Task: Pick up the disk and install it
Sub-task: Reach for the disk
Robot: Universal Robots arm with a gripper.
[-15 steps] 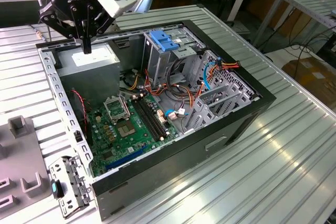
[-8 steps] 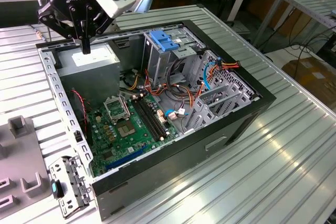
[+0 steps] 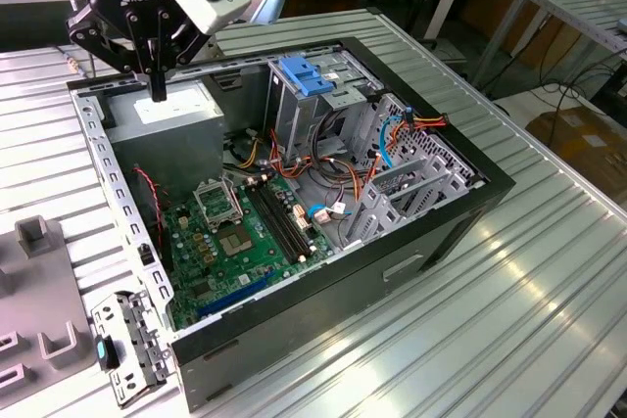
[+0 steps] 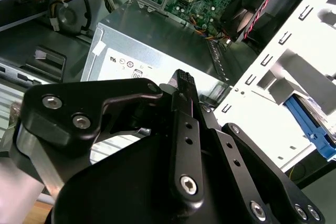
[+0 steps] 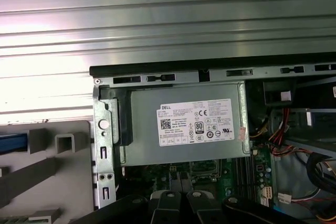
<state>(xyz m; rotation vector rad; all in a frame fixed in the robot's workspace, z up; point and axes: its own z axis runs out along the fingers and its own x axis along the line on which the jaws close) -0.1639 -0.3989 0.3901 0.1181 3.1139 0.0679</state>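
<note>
The open computer case (image 3: 441, 237) is laid on its side on the ribbed desk (image 3: 549, 320), so its inside is reached from above. The pincer (image 3: 157, 88) is held pointing down over the grey power-supply box (image 3: 184, 113) at the case's rear corner, its fingers pressed together with nothing between them. The disk (image 4: 311, 127) is judged to be the blue-railed piece seen in the second wrist view beyond the case's perforated frame. It is parked outside the case at the grey holder (image 5: 79, 192), not yet picked up.
</note>
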